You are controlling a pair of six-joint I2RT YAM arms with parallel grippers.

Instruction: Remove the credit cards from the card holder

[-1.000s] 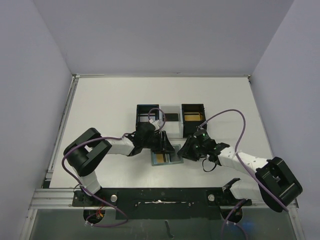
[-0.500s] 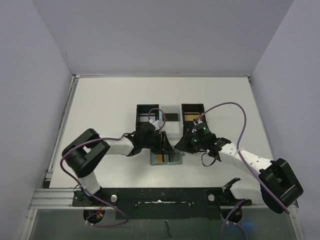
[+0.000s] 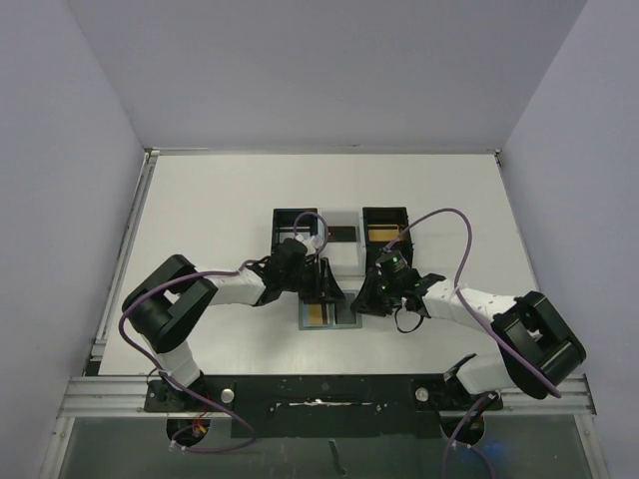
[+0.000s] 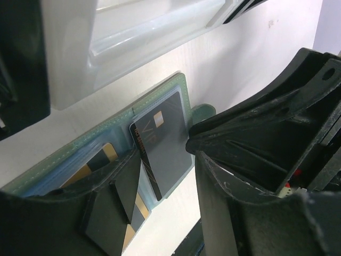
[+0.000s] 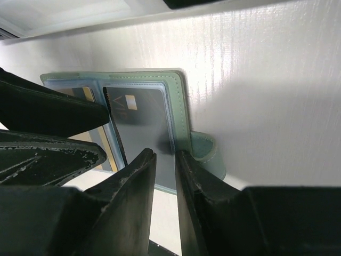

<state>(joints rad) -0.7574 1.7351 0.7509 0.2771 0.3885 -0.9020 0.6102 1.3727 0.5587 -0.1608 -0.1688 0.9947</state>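
The card holder lies open and flat on the table, just near of a white tray, its side tab sticking out to the right. Its 2 clear pockets are both filled: a gold-and-black card sits in the left pocket and a dark card in the right one. Beyond it stand 2 black boxes flanking the tray; the right box has something gold in it, and a dark strip lies on the tray. The left gripper comes in from the left with its jaws apart, 1 finger lying over the left pocket and covering much of the gold-and-black card. The right gripper reaches in from the right, fingers drawn close with only a slit between them, tips at the dark card's right edge beside the tab; whether they pinch the card I cannot tell
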